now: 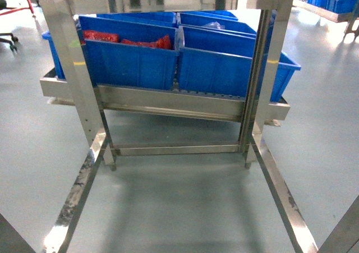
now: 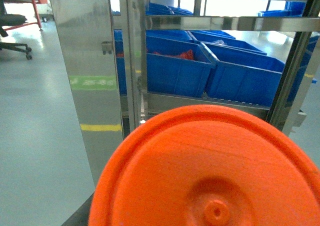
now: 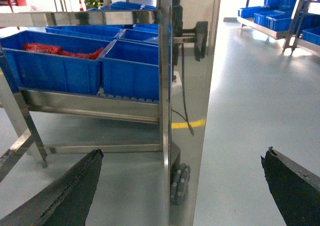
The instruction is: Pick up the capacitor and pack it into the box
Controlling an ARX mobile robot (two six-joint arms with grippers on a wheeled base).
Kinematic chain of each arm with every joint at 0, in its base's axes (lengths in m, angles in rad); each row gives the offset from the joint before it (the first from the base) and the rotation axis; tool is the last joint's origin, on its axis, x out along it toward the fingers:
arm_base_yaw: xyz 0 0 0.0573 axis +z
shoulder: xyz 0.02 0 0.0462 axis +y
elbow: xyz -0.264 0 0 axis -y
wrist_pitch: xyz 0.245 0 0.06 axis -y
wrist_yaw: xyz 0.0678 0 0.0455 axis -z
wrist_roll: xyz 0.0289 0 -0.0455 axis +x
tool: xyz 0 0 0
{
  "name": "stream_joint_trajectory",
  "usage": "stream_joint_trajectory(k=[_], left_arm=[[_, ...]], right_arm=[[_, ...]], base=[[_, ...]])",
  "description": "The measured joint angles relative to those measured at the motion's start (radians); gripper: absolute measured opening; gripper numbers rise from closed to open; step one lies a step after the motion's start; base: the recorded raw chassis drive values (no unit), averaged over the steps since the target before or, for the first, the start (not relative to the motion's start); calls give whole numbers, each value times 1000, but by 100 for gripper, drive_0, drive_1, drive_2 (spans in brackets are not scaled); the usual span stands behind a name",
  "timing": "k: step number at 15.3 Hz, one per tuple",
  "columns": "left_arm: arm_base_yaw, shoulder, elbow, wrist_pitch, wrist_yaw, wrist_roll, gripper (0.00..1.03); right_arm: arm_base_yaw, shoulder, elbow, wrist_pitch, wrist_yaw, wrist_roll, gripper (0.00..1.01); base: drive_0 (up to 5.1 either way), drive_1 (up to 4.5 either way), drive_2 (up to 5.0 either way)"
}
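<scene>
The box is out of view, and I cannot make out a capacitor in any view. A large orange round disc (image 2: 210,171) with a small hub fills the lower half of the left wrist view, close to the camera. It hides most of the left gripper's jaws. My right gripper (image 3: 184,153) is open, with its two dark fingertips (image 3: 75,186) wide apart and nothing between them. It faces a steel rack post (image 3: 192,85). Neither gripper shows in the head view.
A steel rack (image 1: 168,101) stands straight ahead, with its floor rails (image 1: 78,191) running toward me. It carries blue bins (image 1: 230,68), and the left one holds red bagged items (image 1: 126,40) that I cannot identify. A cable and caster sit at the post's foot (image 3: 179,183). More blue bins (image 3: 270,18) stand at the far right.
</scene>
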Motion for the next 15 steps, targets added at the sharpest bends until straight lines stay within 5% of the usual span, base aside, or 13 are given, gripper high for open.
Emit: stream_joint_trajectory(k=[15], left_arm=[[0,0,0,2,1,0,44]], right_arm=[[0,0,0,-2,2,0,98]], base=[[0,0,0]])
